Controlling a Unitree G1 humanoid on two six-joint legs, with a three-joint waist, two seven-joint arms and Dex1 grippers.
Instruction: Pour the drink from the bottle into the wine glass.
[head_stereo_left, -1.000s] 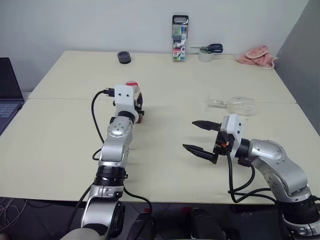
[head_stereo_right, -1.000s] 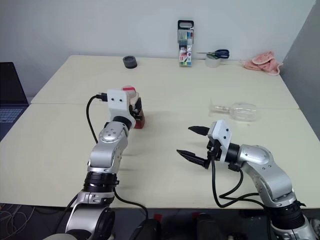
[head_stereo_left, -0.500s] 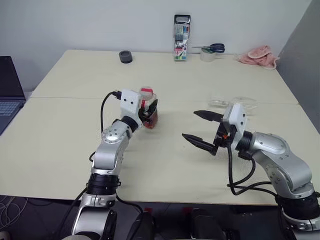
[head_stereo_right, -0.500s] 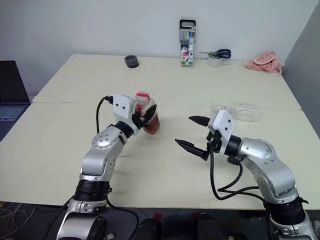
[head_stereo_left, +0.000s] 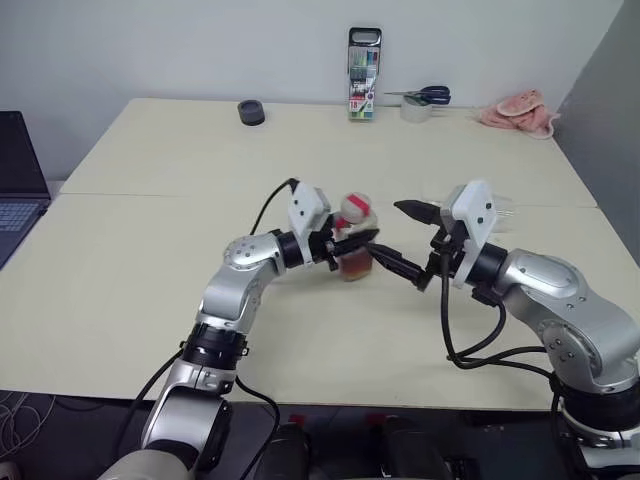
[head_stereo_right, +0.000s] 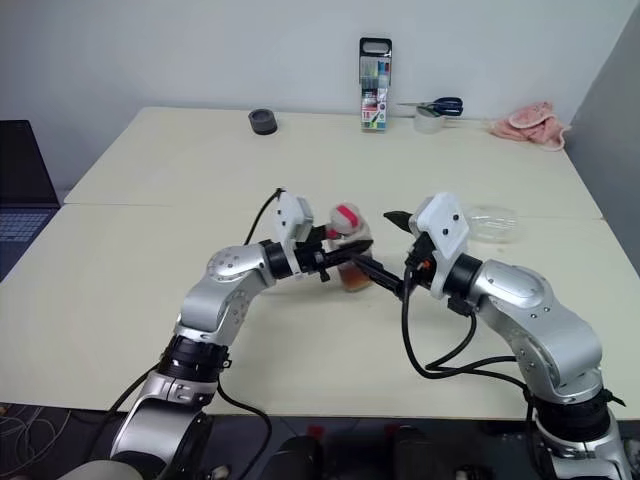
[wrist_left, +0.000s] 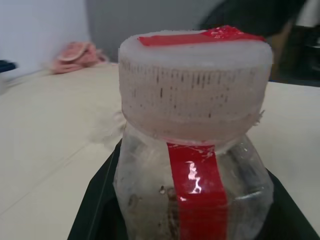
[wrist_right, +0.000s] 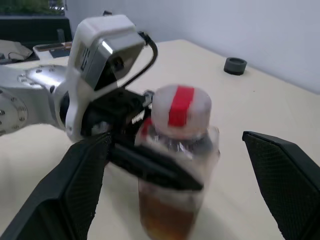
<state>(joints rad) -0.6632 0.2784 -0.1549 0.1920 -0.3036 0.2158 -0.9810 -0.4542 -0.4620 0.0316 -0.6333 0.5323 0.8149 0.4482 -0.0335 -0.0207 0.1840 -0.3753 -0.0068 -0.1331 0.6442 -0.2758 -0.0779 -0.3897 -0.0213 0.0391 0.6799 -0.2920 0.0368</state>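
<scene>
pinching the bottle (head_stereo_left: 352, 247), the left gripper (head_stereo_left: 350, 247) keeps it upright so the cap (wrist_right: 181, 106) can be reached by the spread-open right gripper (head_stereo_left: 405, 240).

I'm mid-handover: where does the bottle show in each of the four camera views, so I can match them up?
Left eye view: bottle at centre, in the left gripper.
Right eye view: bottle at centre, beside the open right gripper.
Left wrist view: bottle close up, cap on.
Right wrist view: bottle centred between the fingers.
Shared landmark: its red-striped cap.
</scene>
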